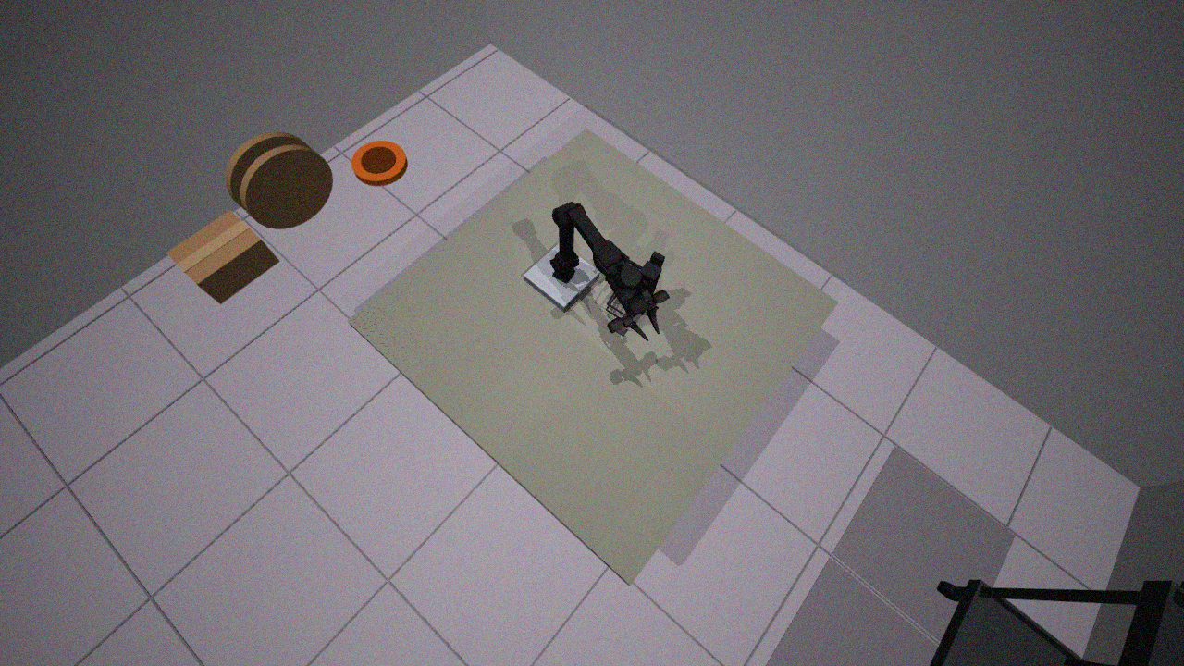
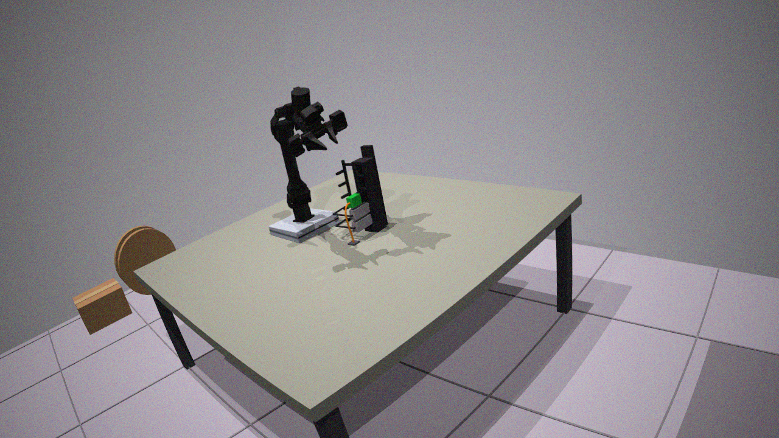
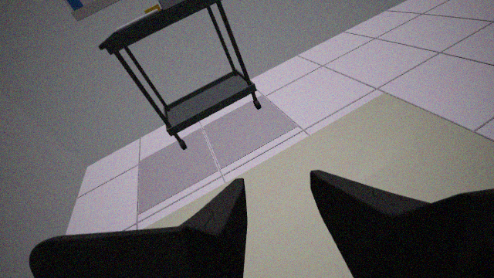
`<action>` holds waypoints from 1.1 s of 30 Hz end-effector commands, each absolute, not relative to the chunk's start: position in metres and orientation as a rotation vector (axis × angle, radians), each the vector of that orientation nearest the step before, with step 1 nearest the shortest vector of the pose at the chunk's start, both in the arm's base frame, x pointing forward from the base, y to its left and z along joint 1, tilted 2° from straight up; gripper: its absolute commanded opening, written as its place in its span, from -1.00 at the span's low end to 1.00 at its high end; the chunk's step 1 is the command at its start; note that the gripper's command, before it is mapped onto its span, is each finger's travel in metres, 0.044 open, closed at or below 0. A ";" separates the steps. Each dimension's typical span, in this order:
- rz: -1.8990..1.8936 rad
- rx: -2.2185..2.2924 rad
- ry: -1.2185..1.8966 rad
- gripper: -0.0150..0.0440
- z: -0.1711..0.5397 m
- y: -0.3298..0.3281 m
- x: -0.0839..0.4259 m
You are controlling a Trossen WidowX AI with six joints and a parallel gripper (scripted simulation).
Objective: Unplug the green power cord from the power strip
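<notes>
The green plug [image 2: 353,200] sits against the lower part of the black upright power strip [image 2: 363,161], above two grey blocks. Its orange cord [image 2: 348,224] bends down to a small dark piece on the table. In the top view the arm covers the plug. My gripper [image 1: 652,335] [image 2: 331,145] [image 3: 277,183] is partly open with nothing between its fingers. It hangs in the air higher than the strip and touches neither plug nor cord. The wrist view shows no plug, cord or strip.
The strip stands against a tall black post [image 2: 380,190] on the table [image 1: 497,372] [image 2: 272,305] [image 3: 386,131]. Thin black bars [image 2: 347,179] stick out beside it, towards the arm's white base [image 1: 562,289] [image 2: 299,230]. A dark cart [image 3: 210,100] stands beyond the table.
</notes>
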State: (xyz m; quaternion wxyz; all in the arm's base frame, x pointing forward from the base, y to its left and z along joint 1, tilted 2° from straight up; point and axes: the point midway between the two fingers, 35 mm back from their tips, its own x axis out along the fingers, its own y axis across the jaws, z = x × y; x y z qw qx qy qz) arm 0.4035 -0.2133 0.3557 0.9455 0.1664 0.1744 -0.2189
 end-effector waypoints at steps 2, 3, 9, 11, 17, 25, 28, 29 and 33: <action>-0.553 0.724 0.629 0.05 0.271 -0.175 0.396; -0.579 0.776 0.671 0.05 0.259 -0.169 0.392; -0.810 1.056 0.930 0.05 0.195 -0.128 0.360; -0.918 1.129 1.013 0.05 0.177 -0.114 0.345; -1.246 1.243 1.184 0.05 0.146 -0.081 0.300; -1.252 1.244 1.187 0.05 0.145 -0.081 0.299; -1.252 1.244 1.187 0.05 0.145 -0.081 0.300; -1.252 1.244 1.187 0.05 0.145 -0.081 0.300; -1.252 1.244 1.187 0.05 0.145 -0.077 0.300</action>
